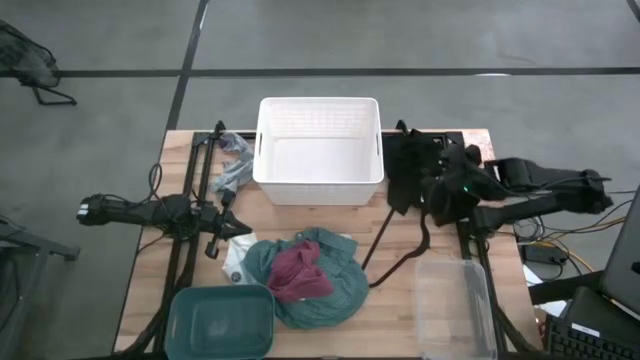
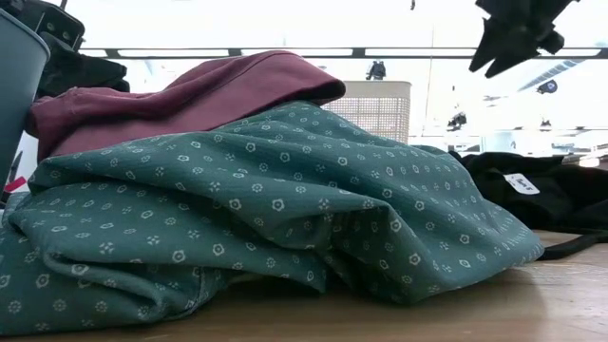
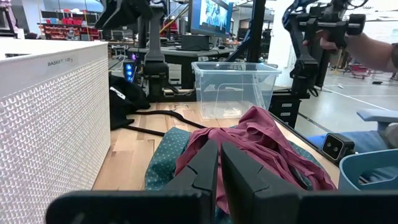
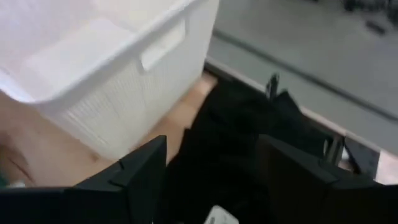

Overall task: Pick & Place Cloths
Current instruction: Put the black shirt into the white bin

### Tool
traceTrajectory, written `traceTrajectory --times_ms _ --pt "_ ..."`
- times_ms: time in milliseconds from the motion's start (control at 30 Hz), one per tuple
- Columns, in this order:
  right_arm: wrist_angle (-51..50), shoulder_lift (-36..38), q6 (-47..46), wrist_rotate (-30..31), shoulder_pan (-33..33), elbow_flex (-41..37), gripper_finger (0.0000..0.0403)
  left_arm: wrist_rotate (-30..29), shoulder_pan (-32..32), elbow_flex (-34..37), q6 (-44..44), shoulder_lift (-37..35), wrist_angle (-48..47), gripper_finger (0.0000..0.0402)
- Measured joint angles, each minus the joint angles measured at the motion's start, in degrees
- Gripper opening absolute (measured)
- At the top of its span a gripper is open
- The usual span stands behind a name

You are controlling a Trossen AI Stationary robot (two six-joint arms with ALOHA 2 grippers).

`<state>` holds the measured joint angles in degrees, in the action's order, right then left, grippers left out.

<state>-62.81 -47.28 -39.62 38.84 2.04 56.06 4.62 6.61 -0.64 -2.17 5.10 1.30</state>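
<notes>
We see the wooden desk (image 1: 395, 290) from above, with a white basket (image 1: 319, 150) at its far middle. Just right of that basket lies the black garment (image 1: 408, 168), spread on the desk with a dark strap trailing toward the near side. Our right gripper (image 1: 437, 195) hovers over this garment; in the right wrist view its fingers (image 4: 140, 171) stand wide apart, with the black fabric (image 4: 239, 140) showing between them and nothing held.

Near the front middle, the large teal cloth (image 1: 330, 285) lies bunched on the desk, and the smaller maroon cloth (image 1: 300, 272) rests on top of it. The low view shows the same pile, maroon (image 2: 190, 95) draped over patterned teal (image 2: 285, 209). A small white rag (image 1: 238, 258) lies at the teal cloth's left edge, and a grey rag (image 1: 236, 170) sits just left of the white basket.

Our left gripper (image 1: 228, 226) is by the white rag, pointing toward the pile; its fingers (image 3: 202, 168) are nearly closed, only a narrow gap between them, holding nothing.

A teal bin (image 1: 220, 320) stands at the front left and a clear bin (image 1: 455, 305) at the front right.
</notes>
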Motion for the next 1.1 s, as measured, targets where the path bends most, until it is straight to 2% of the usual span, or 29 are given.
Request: traceTrajectory --times_ms 167,233,333,500,900,1100 --pt "-2.68 -5.50 5.85 -16.35 13.52 1.05 0.0255 0.00 0.00 0.00 -0.02 0.00 0.00 0.0026" --pt "-5.34 -7.64 6.96 -20.81 18.80 1.55 0.0249 0.01 0.01 0.00 0.00 0.00 0.00 0.0026" --pt "-7.53 -10.63 11.04 -19.88 24.31 1.57 0.0240 0.00 0.00 -0.02 -0.01 0.00 0.00 0.0026" --pt "-6.95 -14.42 16.84 -19.40 29.05 1.24 0.0241 0.00 0.02 0.00 -0.01 0.00 0.00 0.0026" --pt "-3.17 -26.65 20.61 -20.78 31.44 0.14 0.0282 0.02 0.01 0.00 0.00 0.00 0.00 0.0026" --pt "-1.99 -30.91 21.52 -20.75 33.01 -2.14 0.0271 0.00 0.01 -0.01 -0.01 0.00 0.00 0.0026"
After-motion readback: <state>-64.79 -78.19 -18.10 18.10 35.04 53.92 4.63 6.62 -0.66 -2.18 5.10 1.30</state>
